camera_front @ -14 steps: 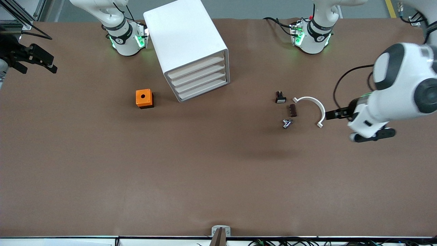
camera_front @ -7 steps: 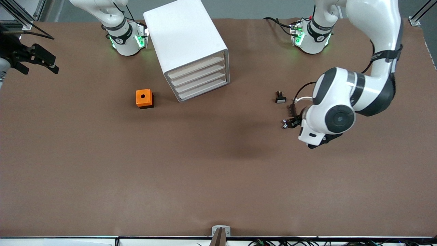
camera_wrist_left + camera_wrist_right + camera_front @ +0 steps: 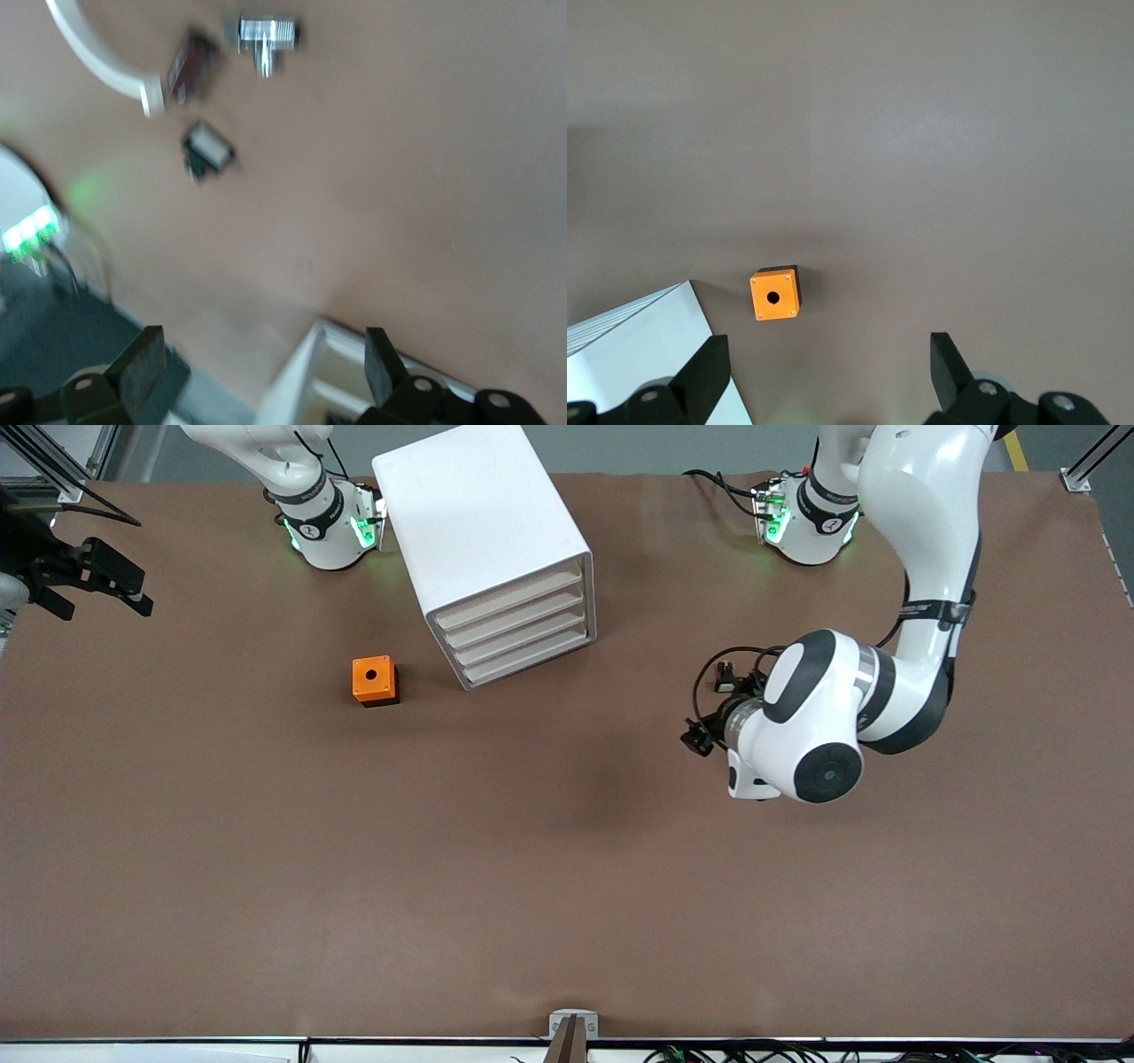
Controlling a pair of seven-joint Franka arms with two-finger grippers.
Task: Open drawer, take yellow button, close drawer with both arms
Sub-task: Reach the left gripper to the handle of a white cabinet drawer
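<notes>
Counting from across the table: two arms, one white cabinet (image 3: 493, 545) with four drawers, all pushed in. The top drawer (image 3: 508, 596) is shut too, so the button is out of sight and I can't say where it sits.

One orange cube with a hole (image 3: 374, 679) stands on the brown table (image 3: 354, 886), beside the cabinet, toward the right arm's end, a bit nearer the front camera than the drawer fronts.

The left wrist view shows four small loose parts in a cluster: one white curved piece (image 3: 96, 58), one dark block (image 3: 190, 68) just beside its end, one metal T-fitting (image 3: 262, 37), one black-and-white part (image 3: 207, 151). In the front view the left arm covers most of that cluster.

Left gripper (image 3: 259, 367) — up in the air over the table between the cluster and the cabinet, fingers (image 3: 140, 367) spread wide, nothing between them.

Right gripper (image 3: 824, 372) — over the table edge at the right arm's end, fingers (image 3: 709, 372) likewise spread and empty, waiting. Its camera sees the cube and a cabinet corner.

No readable brand or label on anything — just green lights on both arm bases.
</notes>
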